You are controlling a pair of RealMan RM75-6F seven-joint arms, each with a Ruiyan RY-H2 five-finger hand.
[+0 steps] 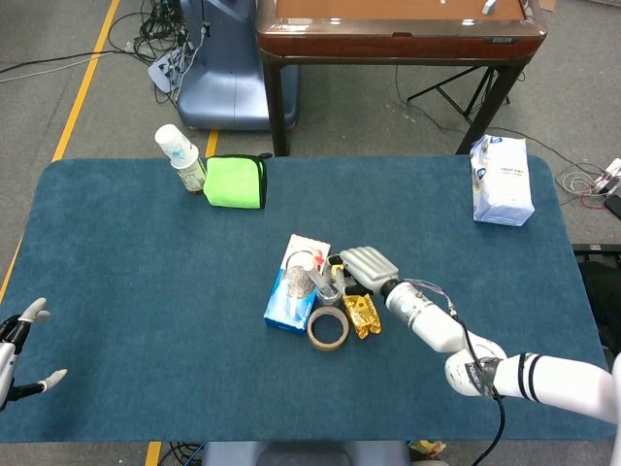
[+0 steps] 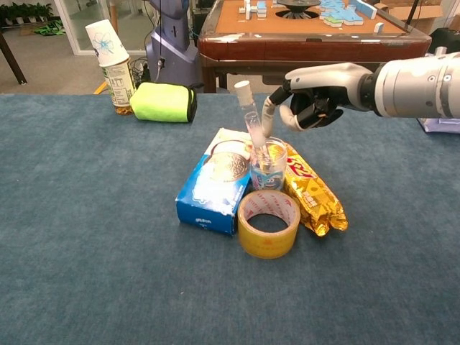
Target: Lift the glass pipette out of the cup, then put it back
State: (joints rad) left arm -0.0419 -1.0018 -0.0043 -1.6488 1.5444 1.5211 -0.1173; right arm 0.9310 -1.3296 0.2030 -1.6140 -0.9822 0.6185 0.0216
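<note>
Pipette (image 2: pixel 251 128) tilted in cup (image 2: pixel 268 164), right hand (image 2: pixel 310 97) beside.

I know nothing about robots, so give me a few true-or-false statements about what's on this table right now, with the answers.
1. The glass pipette stands in the cup, leaning left in the chest view. True.
2. The right hand is far from the pipette. False: its fingers are right beside the pipette, though contact is unclear.
3. The tape roll lies flat in front of the cup. True.
4. The left hand holds the green cloth. False: it hangs empty at the table's left edge.
5. The blue box is stacked on the tape roll. False: it lies beside it.
</note>
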